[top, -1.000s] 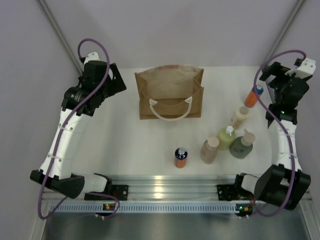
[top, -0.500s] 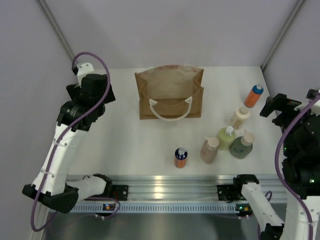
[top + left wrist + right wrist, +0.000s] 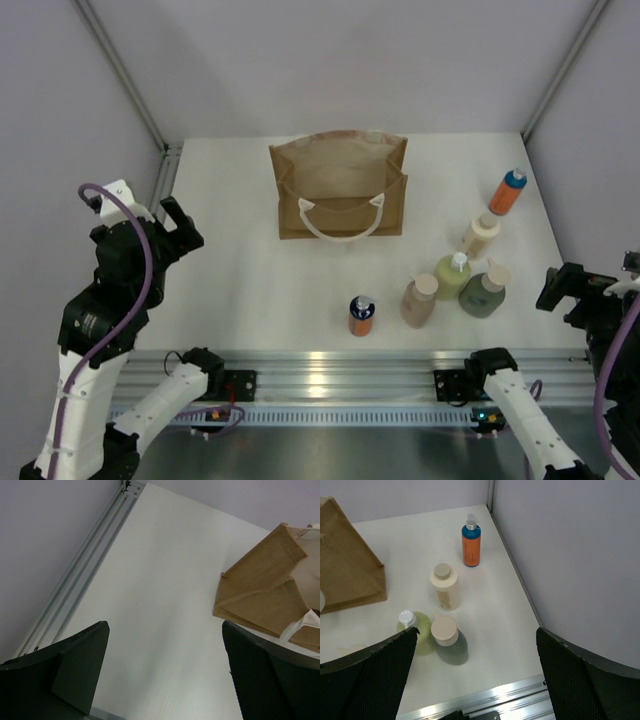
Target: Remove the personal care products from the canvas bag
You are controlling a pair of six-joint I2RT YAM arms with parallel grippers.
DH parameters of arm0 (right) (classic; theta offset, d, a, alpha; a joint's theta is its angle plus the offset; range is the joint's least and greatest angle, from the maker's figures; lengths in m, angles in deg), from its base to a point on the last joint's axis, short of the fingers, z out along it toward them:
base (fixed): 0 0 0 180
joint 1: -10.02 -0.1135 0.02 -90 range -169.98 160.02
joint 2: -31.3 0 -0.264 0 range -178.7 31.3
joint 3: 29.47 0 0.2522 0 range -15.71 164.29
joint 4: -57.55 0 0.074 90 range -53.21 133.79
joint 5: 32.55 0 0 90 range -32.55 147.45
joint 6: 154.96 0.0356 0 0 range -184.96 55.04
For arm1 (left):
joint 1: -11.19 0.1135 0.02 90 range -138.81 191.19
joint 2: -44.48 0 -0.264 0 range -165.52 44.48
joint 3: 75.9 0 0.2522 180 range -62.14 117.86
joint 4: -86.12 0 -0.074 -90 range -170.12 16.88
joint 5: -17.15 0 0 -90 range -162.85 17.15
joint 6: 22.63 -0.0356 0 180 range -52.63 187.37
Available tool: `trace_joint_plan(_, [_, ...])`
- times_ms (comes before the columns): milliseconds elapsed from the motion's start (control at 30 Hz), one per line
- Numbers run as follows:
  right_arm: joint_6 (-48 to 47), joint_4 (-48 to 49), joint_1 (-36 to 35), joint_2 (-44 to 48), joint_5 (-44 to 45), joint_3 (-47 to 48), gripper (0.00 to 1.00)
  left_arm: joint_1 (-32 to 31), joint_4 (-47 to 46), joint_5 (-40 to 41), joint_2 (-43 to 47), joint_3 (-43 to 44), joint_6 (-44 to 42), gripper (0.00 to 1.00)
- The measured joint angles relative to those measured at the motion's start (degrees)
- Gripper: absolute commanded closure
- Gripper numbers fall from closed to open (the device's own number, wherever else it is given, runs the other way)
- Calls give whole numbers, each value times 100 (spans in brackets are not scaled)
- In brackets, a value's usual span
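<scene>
Both arms folded up high at near L/R corners, L gripper (image 3: 178,222) & R gripper (image 3: 476,630) released, nothing held; six bottles (image 3: 452,277) upright on surface (image 3: 250,280) front/right of canvas bag (image 3: 340,185).

Pale lilac walls (image 3: 330,60), white table (image 3: 250,280)

My left gripper (image 3: 179,226) hangs over the table's (image 3: 250,270) near left edge, jaws spread and empty. My right gripper (image 3: 562,288) sits off the near right edge. The canvas bag (image 3: 340,180) stands far and central. On the right stand the far orange bottle (image 3: 507,192), cream bottle (image 3: 479,236), yellow-green bottle (image 3: 452,275), dark green bottle (image 3: 483,292) and pinkish bottle (image 3: 419,300). The near orange bottle (image 3: 361,315) stands alone, centrally.
</scene>
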Motion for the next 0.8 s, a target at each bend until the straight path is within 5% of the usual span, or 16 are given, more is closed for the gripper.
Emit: trace_joint_plan(800, [-157,-437,-396,52,796,590,1,2,4,68,-24,-13,-424,1])
